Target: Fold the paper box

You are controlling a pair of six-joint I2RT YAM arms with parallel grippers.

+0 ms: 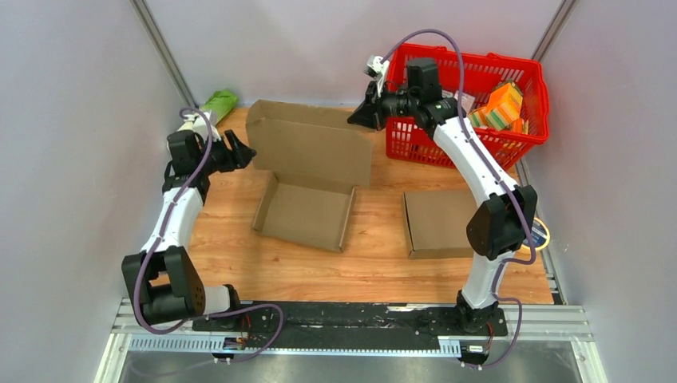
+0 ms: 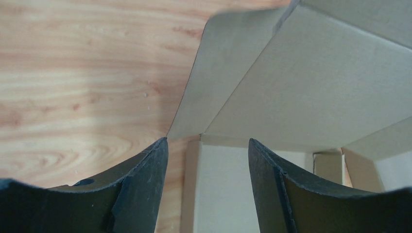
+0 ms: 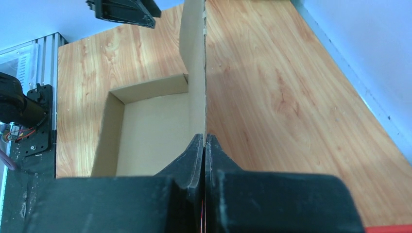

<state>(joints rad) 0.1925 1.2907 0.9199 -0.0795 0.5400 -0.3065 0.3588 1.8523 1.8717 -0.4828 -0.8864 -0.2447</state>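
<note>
While the lid panel of the paper box has yet to come down over its tray, the right gripper is clenched on that panel's right-hand edge. The cardboard is pinched thin between its jaws and stands close to upright. That hold looks meant to keep the lid raised and steady, so that its far end can be worked on.

The box sits mid-table on the wooden table, between the two arms. Its tray base lies flat and its low side walls are already up.

The left gripper is released, its jaws spread wide and holding nothing. It is poised at the lid's left end, where a side flap bends off the panel. The flap's lower corner comes very close to one finger, but I cannot tell whether they touch. Its placement suggests the flap is to be turned inward before the lid closes.

With only one edge gripped, the panel could twist when the flap is pushed.

A second cardboard box, already closed, lies to the right of the tray. A red basket stands at the back right, behind the right arm.
</note>
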